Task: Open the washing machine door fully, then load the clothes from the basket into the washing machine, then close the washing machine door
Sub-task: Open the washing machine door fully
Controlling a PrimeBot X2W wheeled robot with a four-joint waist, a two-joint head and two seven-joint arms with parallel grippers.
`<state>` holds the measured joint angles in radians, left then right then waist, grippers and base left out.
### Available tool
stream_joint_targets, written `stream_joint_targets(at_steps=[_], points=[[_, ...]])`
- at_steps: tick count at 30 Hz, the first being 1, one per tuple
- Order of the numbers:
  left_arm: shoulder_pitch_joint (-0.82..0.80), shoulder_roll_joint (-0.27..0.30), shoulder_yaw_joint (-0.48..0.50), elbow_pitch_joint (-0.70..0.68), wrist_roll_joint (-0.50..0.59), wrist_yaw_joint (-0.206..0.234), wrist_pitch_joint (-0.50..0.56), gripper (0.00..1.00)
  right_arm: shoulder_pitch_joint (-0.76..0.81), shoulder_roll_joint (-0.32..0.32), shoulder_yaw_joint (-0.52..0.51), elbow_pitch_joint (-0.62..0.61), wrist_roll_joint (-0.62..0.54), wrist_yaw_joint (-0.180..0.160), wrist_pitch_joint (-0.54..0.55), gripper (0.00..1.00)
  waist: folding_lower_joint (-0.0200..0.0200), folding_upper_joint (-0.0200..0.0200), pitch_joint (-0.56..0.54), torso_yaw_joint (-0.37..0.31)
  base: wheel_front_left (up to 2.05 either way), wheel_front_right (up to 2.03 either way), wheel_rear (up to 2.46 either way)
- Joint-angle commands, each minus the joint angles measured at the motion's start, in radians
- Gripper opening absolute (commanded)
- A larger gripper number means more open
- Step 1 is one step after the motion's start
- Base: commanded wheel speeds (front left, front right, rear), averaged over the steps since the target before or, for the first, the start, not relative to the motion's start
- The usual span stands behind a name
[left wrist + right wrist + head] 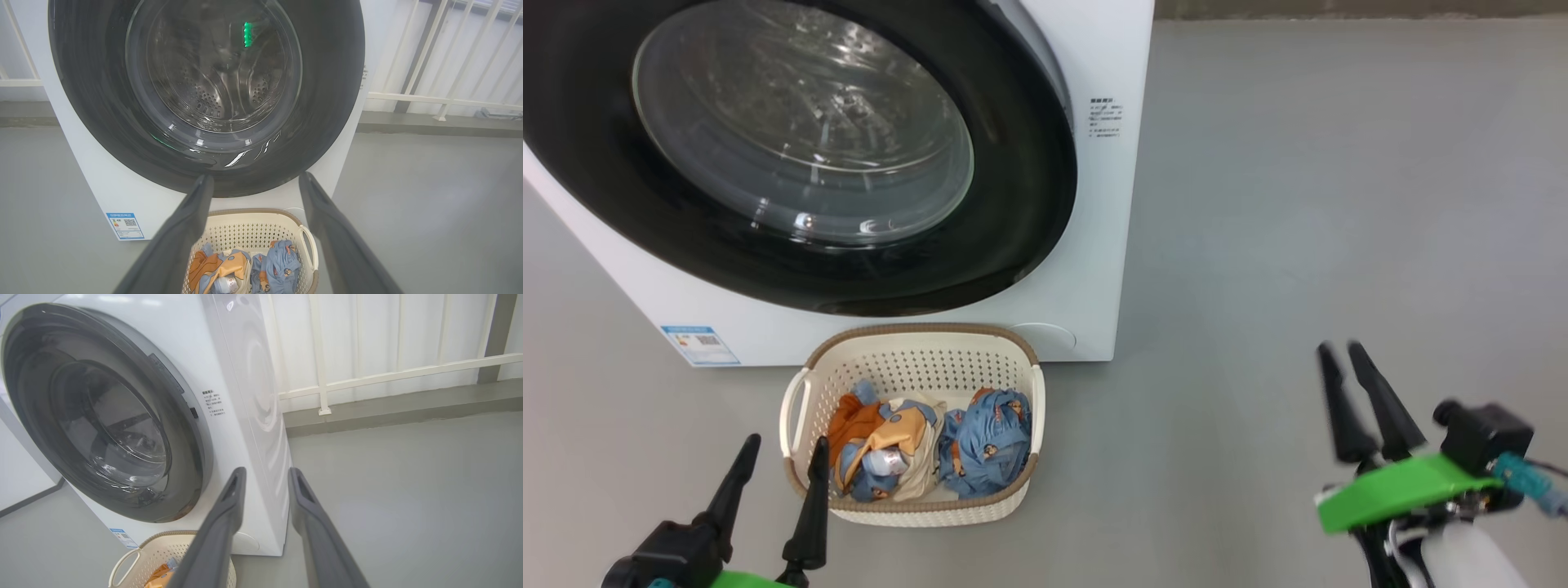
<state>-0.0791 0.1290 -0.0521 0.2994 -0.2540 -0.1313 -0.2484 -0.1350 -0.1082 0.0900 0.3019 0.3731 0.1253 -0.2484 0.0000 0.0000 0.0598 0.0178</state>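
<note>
Head view: glossy black washing machine door (796,155), slightly ajar.

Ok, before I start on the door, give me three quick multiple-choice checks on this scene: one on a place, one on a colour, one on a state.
1. Where does the basket stand?
A. On the floor, right in front of the washing machine
B. On top of the machine
C. Inside the drum

2. What colour is the basket's rim?
A. White
B. Black
C. Brown

3. How is the washing machine door?
A. Swung fully open
B. Slightly ajar
C. Half open

Answers:
1 A: the head view shows it on the grey floor just below the door.
2 C: a brown woven-look band runs round its top edge.
3 B: the black ring stands off the white front at the right side, and the clothes lie in the basket.
</note>
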Motion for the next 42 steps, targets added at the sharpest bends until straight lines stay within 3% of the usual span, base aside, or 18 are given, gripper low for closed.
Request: stream_joint_targets(at_steps=[1, 9, 14, 19, 24, 33, 42], points=[[-0.042, 0.008, 0.03, -0.02, -0.007, 0.001, -0.013, 1.0, -0.065, -0.001, 0.012, -0.026, 0.054, 0.005, -0.013, 0.0, 0.0, 0.0, 0.01, 0.009, 0.0, 0.0, 0.0], [-0.056, -0.008, 0.009, -0.012, -0.015, 0.001, -0.013, 1.0, -0.217, 0.006, 0.024, -0.045, 0.43, 0.005, -0.013, 0.0, 0.0, 0.0, 0.041, 0.04, 0.0, 0.0, 0.0], [-0.076, -0.012, -0.007, -0.011, -0.024, 0.001, -0.013, 1.0, -0.316, -0.06, 0.068, -0.05, 0.697, 0.005, -0.013, 0.0, 0.0, 0.0, 0.075, 0.071, 0.0, 0.0, 0.0], [-0.096, -0.015, -0.014, -0.01, -0.03, 0.001, -0.013, 1.0, -0.4, -0.134, 0.128, -0.046, 0.865, 0.005, -0.013, 0.0, 0.0, 0.0, 0.109, 0.095, 0.0, 0.0, 0.0], [-0.124, -0.023, -0.026, -0.005, -0.039, 0.001, -0.013, 1.0, -0.514, -0.222, 0.169, -0.036, 1.099, 0.005, 0.066, 0.0, 0.0, 0.0, 0.157, 0.13, 0.0, 0.0, 0.0], [-0.156, -0.037, -0.044, -0.003, -0.049, 0.001, -0.013, 1.0, -0.628, -0.267, 0.204, -0.077, 1.218, 0.005, 0.255, 0.0, 0.0, 0.0, 0.225, 0.155, 0.0, 0.0, 0.0], [-0.203, -0.051, -0.071, -0.001, -0.06, 0.001, -0.013, 1.0, -0.748, -0.296, 0.219, -0.059, 1.244, 0.005, 0.448, 0.0, 0.0, 0.0, 0.303, 0.185, 0.0, 0.0, 0.0]])
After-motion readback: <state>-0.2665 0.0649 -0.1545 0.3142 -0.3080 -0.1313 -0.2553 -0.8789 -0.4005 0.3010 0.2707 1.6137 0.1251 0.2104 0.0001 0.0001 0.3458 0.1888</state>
